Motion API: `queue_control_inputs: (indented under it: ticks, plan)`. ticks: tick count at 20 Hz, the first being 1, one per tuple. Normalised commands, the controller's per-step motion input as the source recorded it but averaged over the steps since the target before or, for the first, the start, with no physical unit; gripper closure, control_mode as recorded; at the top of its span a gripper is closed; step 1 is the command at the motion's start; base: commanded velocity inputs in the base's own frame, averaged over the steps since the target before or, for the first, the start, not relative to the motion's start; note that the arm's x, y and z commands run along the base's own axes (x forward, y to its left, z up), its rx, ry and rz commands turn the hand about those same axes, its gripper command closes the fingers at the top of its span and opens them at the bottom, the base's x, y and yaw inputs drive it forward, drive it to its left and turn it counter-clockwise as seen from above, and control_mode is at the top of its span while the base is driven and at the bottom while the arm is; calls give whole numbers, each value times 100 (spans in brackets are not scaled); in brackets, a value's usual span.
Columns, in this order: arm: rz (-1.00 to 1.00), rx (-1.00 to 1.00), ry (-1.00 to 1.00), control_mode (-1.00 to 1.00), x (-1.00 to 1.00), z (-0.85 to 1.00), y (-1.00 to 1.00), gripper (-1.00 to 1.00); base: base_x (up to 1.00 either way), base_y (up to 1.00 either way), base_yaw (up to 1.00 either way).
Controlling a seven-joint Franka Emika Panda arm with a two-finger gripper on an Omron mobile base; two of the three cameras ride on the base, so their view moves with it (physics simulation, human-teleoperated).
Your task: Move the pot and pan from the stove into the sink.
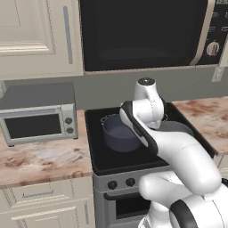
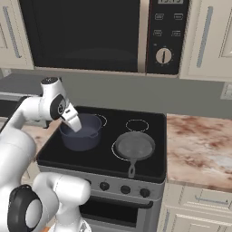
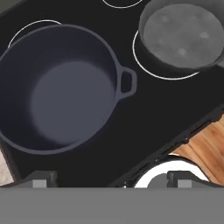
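My gripper hung wide open and empty above the stove, both cookware pieces on the glass.

In the hand view, my finger tips stood far apart at the bottom edge, gripping nothing; the pot filled the left half, one loop handle pointing right, and the pan sat at upper right. In the right base view, the pot stood on the cooktop's left-of-centre burner and the pan on the front burner just right of it, handle toward the knobs, with my hand well above the pot.
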Motion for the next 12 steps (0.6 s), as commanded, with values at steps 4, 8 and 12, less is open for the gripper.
queue_control_inputs:
  ticks: [4, 8, 12]
  plan:
    - [-7, 0, 0, -100, 33, -32, 0, -100, 0, 0, 0]
    - [-7, 0, 0, -100, 37, -32, 0, -100, 0, 0, 0]
    - [-7, 0, 0, -100, 36, -32, 0, -100, 0, 0, 0]
